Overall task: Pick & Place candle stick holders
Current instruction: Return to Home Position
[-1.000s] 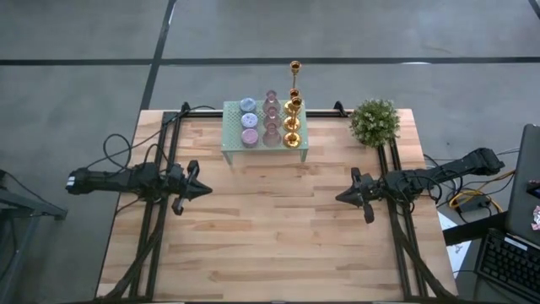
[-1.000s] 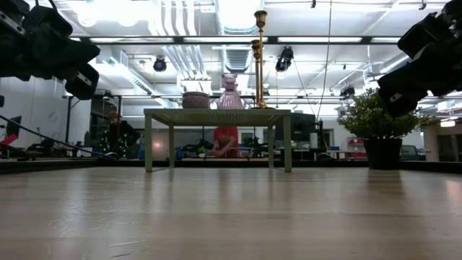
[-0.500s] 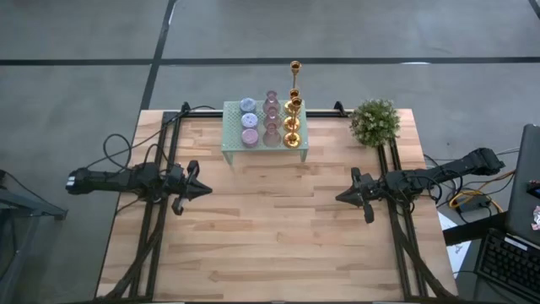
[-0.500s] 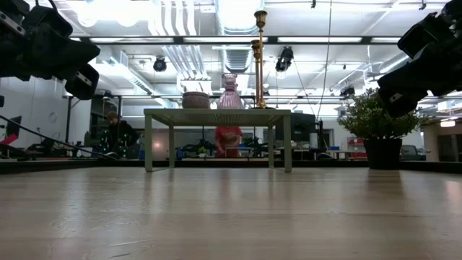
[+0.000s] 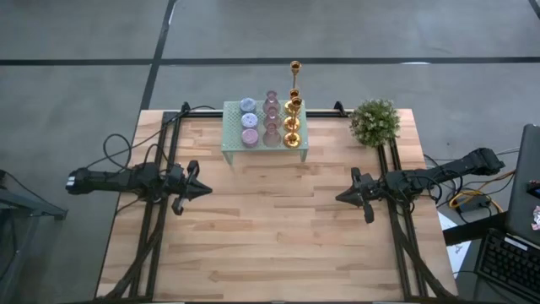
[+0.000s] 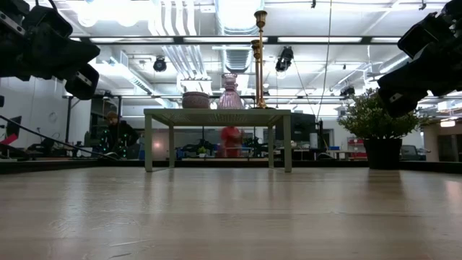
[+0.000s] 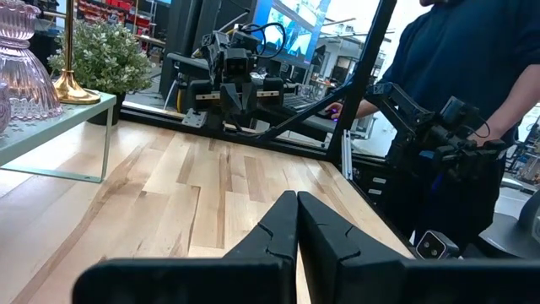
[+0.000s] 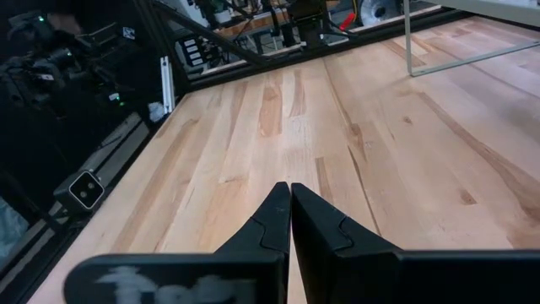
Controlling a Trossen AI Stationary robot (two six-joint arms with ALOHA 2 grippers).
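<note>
Gold candlesticks point(image 5: 293, 110) of differing heights and small pink, mauve and blue round holders point(image 5: 250, 121) stand on their bases on the pale green mesh rack point(image 5: 232, 142) at the table's far middle. In the low view the tall gold candlestick point(image 6: 260, 58) rises above the rack. My left gripper point(image 5: 207, 190) hovers shut and empty over the table's left part, pointing right. My right gripper point(image 5: 338, 198) hovers shut and empty over the right part, pointing left. Each gripper's shut fingers also show in its own wrist view: the left gripper point(image 7: 296, 200) and the right gripper point(image 8: 290, 190).
A bushy green potted plant point(image 5: 375, 122) stands at the far right of the table. Bare wood lies between the two grippers and toward the near edge. A person in dark blue point(image 7: 456, 76) stands beyond the table's right side.
</note>
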